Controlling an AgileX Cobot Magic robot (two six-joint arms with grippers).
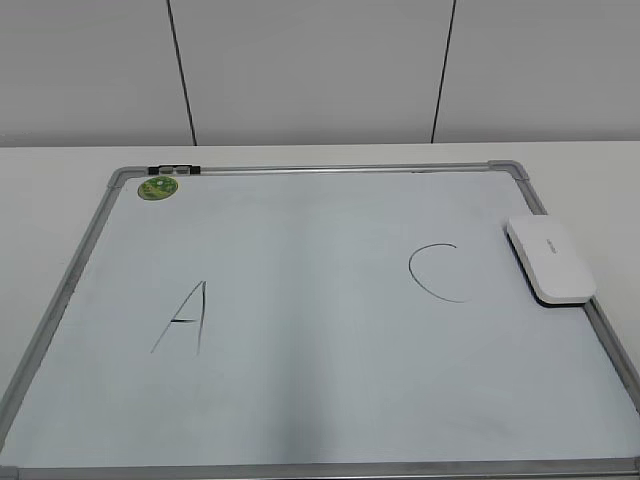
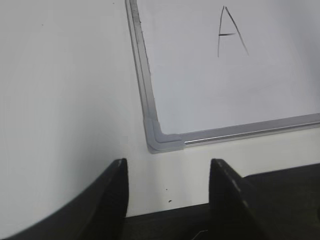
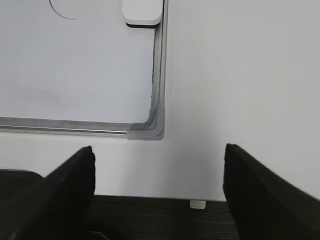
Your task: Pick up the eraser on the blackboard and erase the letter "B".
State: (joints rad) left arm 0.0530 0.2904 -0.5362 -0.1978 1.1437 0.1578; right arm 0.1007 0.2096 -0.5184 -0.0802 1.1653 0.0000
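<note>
The blackboard [image 1: 320,330] is a white board with a silver frame lying flat on the table. The white eraser [image 1: 549,259] rests at its right edge beside a thin "C" [image 1: 437,272]; its near end shows in the right wrist view [image 3: 142,11]. A thin "A" [image 1: 183,318] is at the left. No letter "B" shows; the board's middle is blank. My left gripper [image 2: 169,172] is open and empty over the table near the board's near left corner [image 2: 161,140]. My right gripper [image 3: 159,162] is open and empty near the near right corner [image 3: 150,127]. Neither gripper shows in the exterior view.
A round green sticker [image 1: 157,187] sits at the board's far left corner. The white table [image 1: 60,170] surrounds the board; its dark front edge [image 3: 160,215] lies under both grippers. A pale panelled wall [image 1: 320,70] stands behind.
</note>
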